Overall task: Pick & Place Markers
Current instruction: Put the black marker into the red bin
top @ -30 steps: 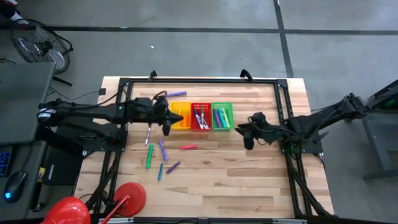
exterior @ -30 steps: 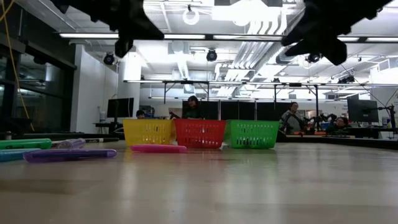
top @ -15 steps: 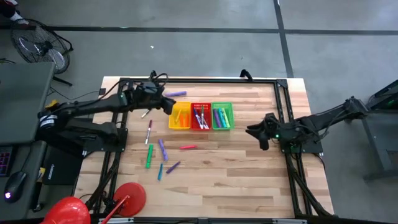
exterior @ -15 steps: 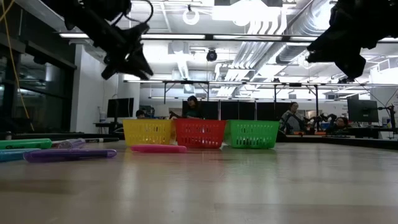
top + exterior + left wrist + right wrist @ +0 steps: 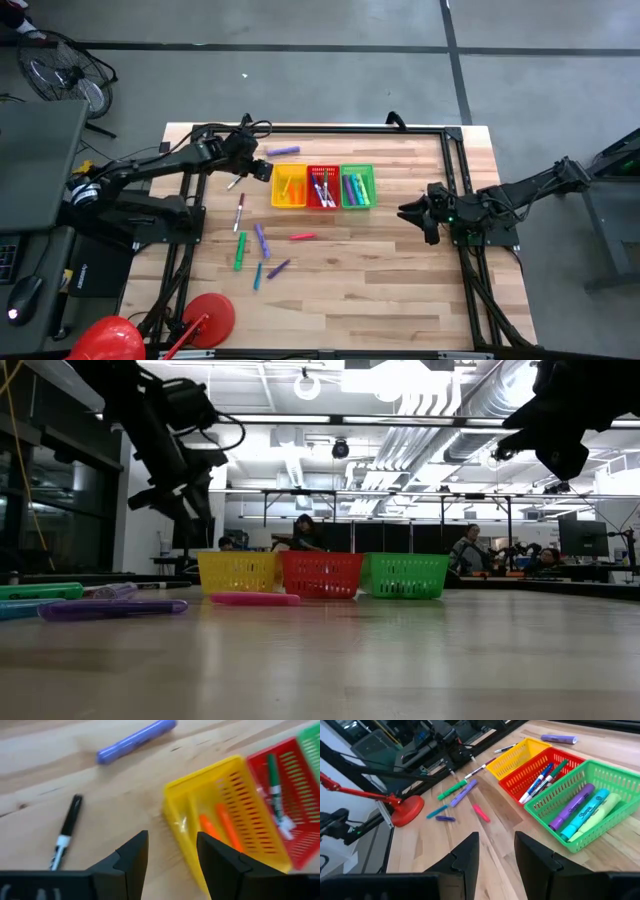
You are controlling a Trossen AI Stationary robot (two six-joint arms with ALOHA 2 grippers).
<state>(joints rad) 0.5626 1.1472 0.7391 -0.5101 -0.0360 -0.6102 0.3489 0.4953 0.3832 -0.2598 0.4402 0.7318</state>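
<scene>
Loose markers lie flat on the wooden table: a purple one (image 5: 283, 150) at the far side, a black-and-white one (image 5: 66, 832), and a group of purple (image 5: 262, 240), pink (image 5: 302, 237), green (image 5: 240, 252) and teal (image 5: 257, 276) nearer the front. More markers lie in the yellow basket (image 5: 290, 186), red basket (image 5: 322, 186) and green basket (image 5: 357, 186). My left gripper (image 5: 171, 840) hovers open above the table, just off the yellow basket's far left corner, holding nothing. My right gripper (image 5: 496, 840) hangs open and holding nothing, right of the green basket (image 5: 580, 815).
A black frame (image 5: 320, 130) runs along the table's far, left and right sides. A red lamp stands at the near left corner. Bare wood lies between the baskets and the right gripper and along the near edge. People sit in the room behind.
My left gripper has swung from the yellow basket's near left side toward the table's far edge, has come down and has tipped to point more steeply down. My right gripper has drawn back a little toward the table's right edge. No marker on the table has moved.
</scene>
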